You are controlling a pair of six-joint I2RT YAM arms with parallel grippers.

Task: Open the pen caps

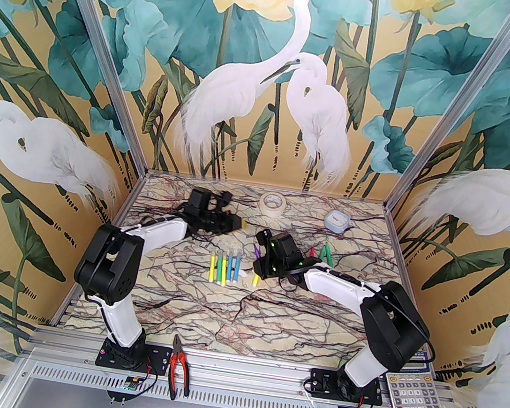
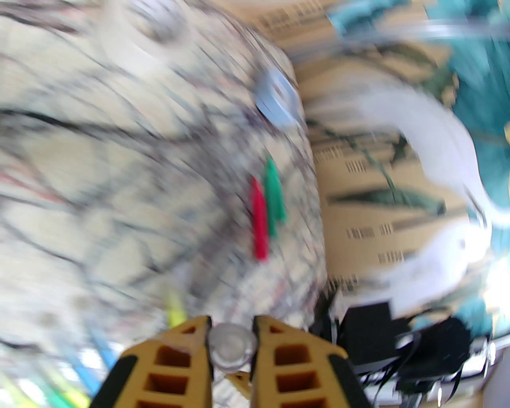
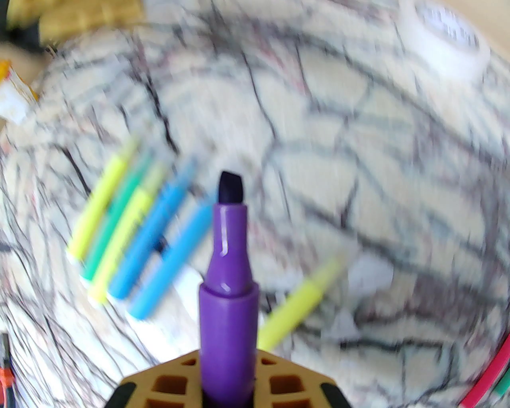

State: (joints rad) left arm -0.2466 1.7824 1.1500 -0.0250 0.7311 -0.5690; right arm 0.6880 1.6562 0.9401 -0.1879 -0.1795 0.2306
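Observation:
My left gripper [image 2: 231, 324] is shut on a pale translucent pen cap [image 2: 231, 346] pinched between its yellow fingers; from above the left gripper [image 1: 239, 223] hovers over the back middle of the table. My right gripper [image 3: 229, 358] is shut on a purple marker [image 3: 229, 255] whose dark chisel tip is bare; from above the right gripper [image 1: 259, 252] sits just right of a row of yellow, green and blue markers [image 1: 224, 267]. A lone yellow marker [image 1: 256, 280] lies below it. A red marker [image 2: 259, 217] and a green marker [image 2: 275, 195] lie side by side further right.
A roll of tape [image 1: 272, 203] and a small round blue-and-white container [image 1: 337, 220] stand at the back of the marble tabletop [image 1: 228, 317]. Red-handled pliers [image 1: 177, 367] and a calculator [image 1: 415, 398] rest on the near rail.

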